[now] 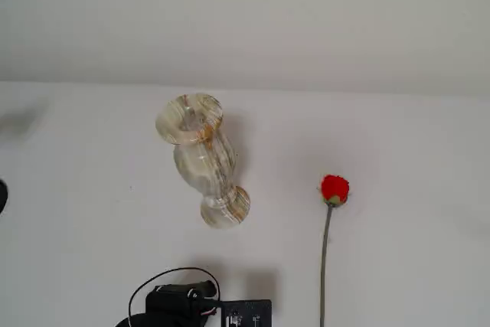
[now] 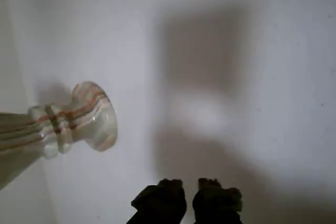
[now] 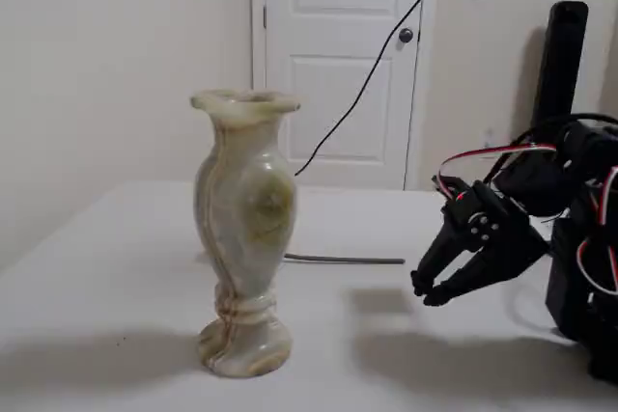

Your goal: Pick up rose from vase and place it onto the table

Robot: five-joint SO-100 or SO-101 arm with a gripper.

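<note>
The rose [image 1: 334, 189] lies flat on the white table [image 1: 429, 158], red bud toward the back and its stem running toward the front edge. In a fixed view only its stem [image 3: 348, 260] shows behind the vase. The cream marbled vase [image 1: 200, 157] stands upright and empty, left of the rose; it also shows in another fixed view [image 3: 243, 229] and its foot shows in the wrist view [image 2: 92, 116]. My gripper [image 3: 425, 289] hangs low over the table to the right of the vase, shut and empty; its dark fingertips [image 2: 160, 199] show at the bottom of the wrist view.
The arm's black base and cables [image 1: 191, 304] sit at the front edge of the table. A wall and a white door [image 3: 343, 55] stand behind the table. A black cable [image 3: 367, 74] hangs across the door.
</note>
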